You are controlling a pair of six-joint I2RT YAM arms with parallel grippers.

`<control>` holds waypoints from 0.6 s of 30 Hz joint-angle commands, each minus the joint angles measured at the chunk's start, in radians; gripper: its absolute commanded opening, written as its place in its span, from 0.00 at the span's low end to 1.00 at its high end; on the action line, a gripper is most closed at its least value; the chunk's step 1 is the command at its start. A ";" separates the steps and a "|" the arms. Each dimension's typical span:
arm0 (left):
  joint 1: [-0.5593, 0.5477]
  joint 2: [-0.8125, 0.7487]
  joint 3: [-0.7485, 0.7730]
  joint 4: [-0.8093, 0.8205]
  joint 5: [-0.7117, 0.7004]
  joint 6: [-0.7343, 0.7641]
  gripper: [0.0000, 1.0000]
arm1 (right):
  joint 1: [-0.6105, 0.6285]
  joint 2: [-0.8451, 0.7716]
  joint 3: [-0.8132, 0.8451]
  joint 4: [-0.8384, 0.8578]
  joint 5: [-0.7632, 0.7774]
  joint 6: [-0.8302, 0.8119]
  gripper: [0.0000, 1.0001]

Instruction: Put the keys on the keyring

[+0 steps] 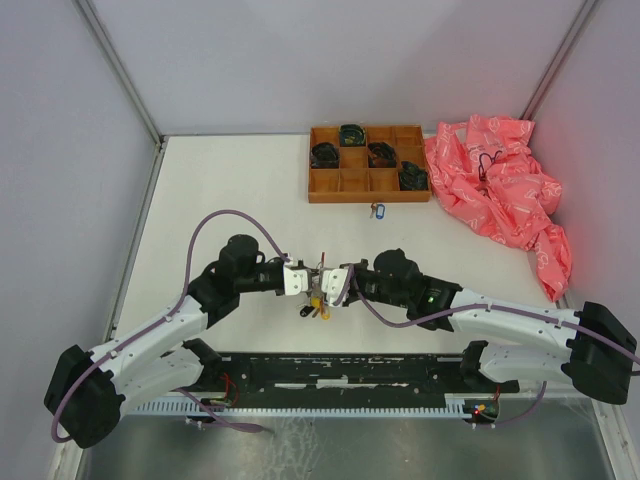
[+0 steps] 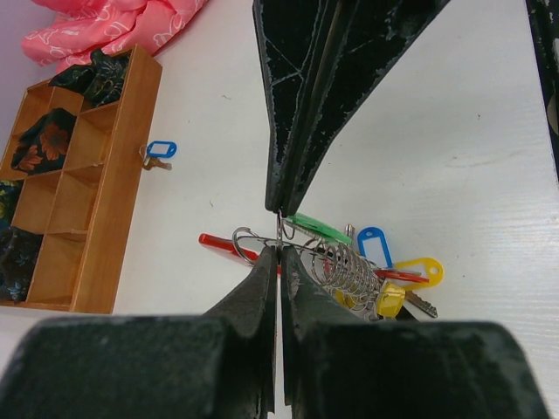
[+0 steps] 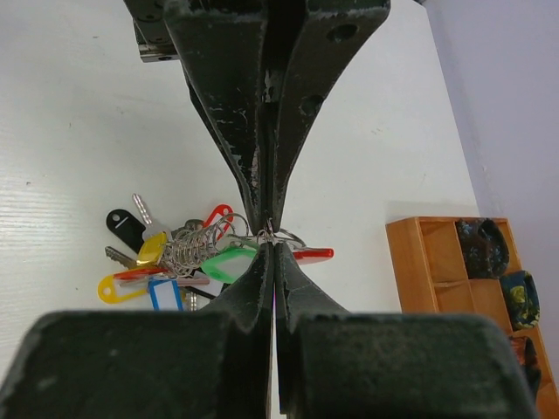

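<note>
Fingers of the left end effector (image 2: 278,255) rise from the bottom of the left wrist view, clenched on the thin wire of the keyring (image 2: 249,236). The right end effector (image 2: 281,205) comes down from the top of that frame, also pressed tight, its tips pinching the same wire just above. In the overhead view the two meet tip to tip at the centre of the frame.

To the right of the pinch in the left wrist view hangs a coil of small rings (image 2: 349,271), and with it the keys (image 2: 397,288) with their tags: green (image 2: 319,229), blue (image 2: 374,244) and yellow (image 2: 419,269). A red strap (image 2: 218,242) pokes out to the left. The bunch hangs above the white worktop (image 1: 230,190).

Farther out, in the upper middle of the overhead frame, a loose blue-tagged key (image 1: 377,210) lies just beside the near wall of a wooden tray (image 1: 345,198), which holds dark coiled items (image 1: 352,134) in several compartments. Crumpled pink sheeting (image 1: 500,190) fills the upper right.
</note>
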 commanded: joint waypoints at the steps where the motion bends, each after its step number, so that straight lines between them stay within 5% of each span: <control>1: -0.006 -0.025 0.011 0.074 0.037 0.009 0.03 | 0.005 -0.019 0.043 -0.042 0.103 0.034 0.01; 18: -0.006 -0.036 0.000 0.077 -0.010 0.027 0.03 | 0.003 -0.017 0.152 -0.281 0.245 0.280 0.01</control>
